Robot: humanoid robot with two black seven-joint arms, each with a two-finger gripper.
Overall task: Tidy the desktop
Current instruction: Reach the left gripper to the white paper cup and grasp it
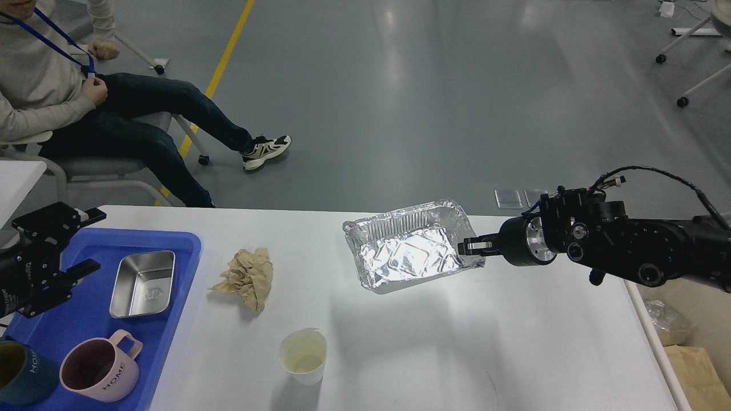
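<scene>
The white desktop (457, 342) fills the lower view. My right gripper (469, 246) is shut on the right rim of a crumpled foil tray (411, 251) and holds it well above the desktop. My left gripper (68, 242) is open and empty over the far left corner of the blue tray (85, 319). A crumpled brown paper napkin (246, 277) lies on the desktop left of the middle. A paper cup (303, 355) with some pale liquid stands near the front.
The blue tray holds a steel dish (143, 283), a pink mug (100, 370) and a dark teal mug (20, 374). A seated person (85, 103) is beyond the far left corner. A cream bin (685, 337) with bags stands off the right edge.
</scene>
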